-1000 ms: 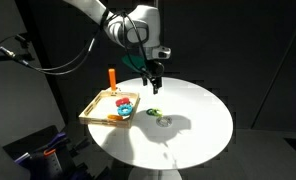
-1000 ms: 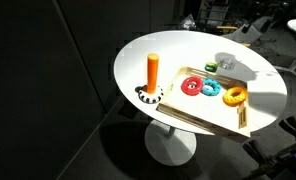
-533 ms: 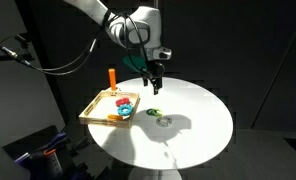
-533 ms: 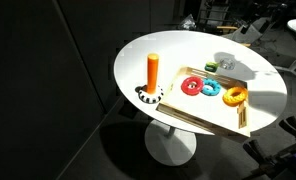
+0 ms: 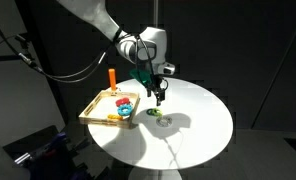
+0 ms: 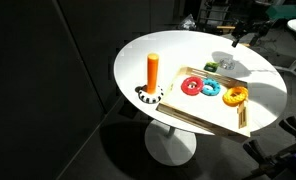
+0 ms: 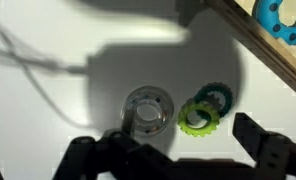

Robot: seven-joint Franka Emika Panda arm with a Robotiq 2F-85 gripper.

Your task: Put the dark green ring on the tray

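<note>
Pincer [image 5: 160,99] spread wide, empty, above dark green ring [image 7: 217,94] near tray [image 7: 250,45], on white table [image 5: 200,128]

Your wrist view cuts tray [image 7: 263,45] and blue ring [image 7: 284,12] at upper right; gripper [image 7: 183,152] dark, blurred at bottom edge.

Arm [image 5: 100,22] bent forward, end effector [image 5: 160,97] pointing straight down.
Its jaws stand wide apart, gripping nothing (dark fingertips [image 7: 271,152] show along the wrist view's bottom edge).

We see two touching rings [image 7: 187,124] on the table [image 5: 203,125], between a clear ring [image 7: 148,110] and the tray [image 7: 256,45] at its edge.
</note>
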